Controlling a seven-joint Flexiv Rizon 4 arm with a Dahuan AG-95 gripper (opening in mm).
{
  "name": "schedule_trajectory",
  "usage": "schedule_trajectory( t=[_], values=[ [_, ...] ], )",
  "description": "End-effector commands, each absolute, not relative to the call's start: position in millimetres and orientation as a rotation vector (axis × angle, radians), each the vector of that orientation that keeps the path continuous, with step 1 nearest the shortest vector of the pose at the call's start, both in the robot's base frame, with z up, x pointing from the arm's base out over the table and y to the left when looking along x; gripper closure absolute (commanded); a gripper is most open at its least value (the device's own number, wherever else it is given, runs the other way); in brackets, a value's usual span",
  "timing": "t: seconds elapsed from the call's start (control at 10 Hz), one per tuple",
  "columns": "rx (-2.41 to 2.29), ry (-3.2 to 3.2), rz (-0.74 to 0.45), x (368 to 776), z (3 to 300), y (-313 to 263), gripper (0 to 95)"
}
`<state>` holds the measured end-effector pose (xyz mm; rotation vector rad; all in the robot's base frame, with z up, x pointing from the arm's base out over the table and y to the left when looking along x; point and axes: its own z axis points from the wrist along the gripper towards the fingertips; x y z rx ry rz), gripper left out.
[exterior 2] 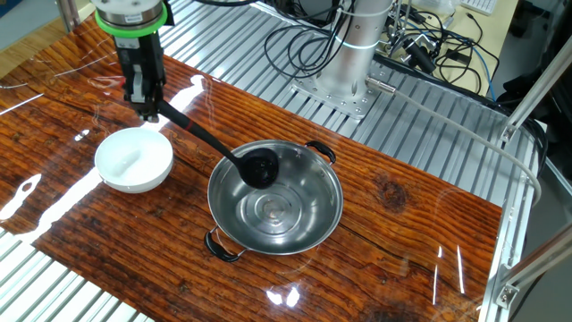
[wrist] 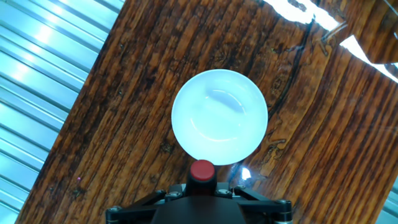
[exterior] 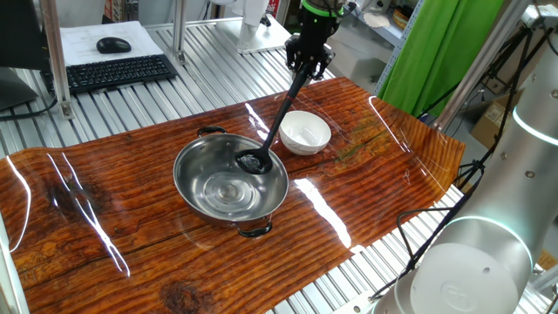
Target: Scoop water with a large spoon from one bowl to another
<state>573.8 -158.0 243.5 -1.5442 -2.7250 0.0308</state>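
My gripper (exterior: pixel 309 68) is shut on the top of the slim handle of the black large spoon (exterior: pixel 281 122). The handle slants down to the round scoop (exterior: pixel 252 162), which hangs just over the inner rim of the big steel bowl (exterior: pixel 197 166), on the side toward the white bowl. Water shows as a faint shine at the steel bowl's bottom (exterior 2: pixel 273 213). The small white bowl (exterior: pixel 304 132) stands right beside the steel bowl. In the hand view the white bowl (wrist: pixel 219 114) lies straight below the gripper (wrist: pixel 202 186). The other fixed view shows the gripper (exterior 2: pixel 150 112), spoon (exterior 2: pixel 223 149) and white bowl (exterior 2: pixel 133 159).
The bowls stand on a glossy wooden board (exterior: pixel 113 227) over a ribbed metal table. A keyboard (exterior: pixel 113 72) and a mouse (exterior: pixel 113 44) lie at the back left. A green screen (exterior: pixel 436 52) stands at the back right. The arm's base and cables (exterior 2: pixel 344 54) are behind the board.
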Motion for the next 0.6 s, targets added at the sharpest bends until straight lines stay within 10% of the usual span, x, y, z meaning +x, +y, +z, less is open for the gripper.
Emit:
schedule_trajectory(
  t=[0.1,0.6],
  values=[
    [-1.568,-2.695,0.011,575.9,243.7,-158.5,95.0],
    [-1.683,-2.616,0.014,575.9,243.7,-158.5,95.0]
  ],
)
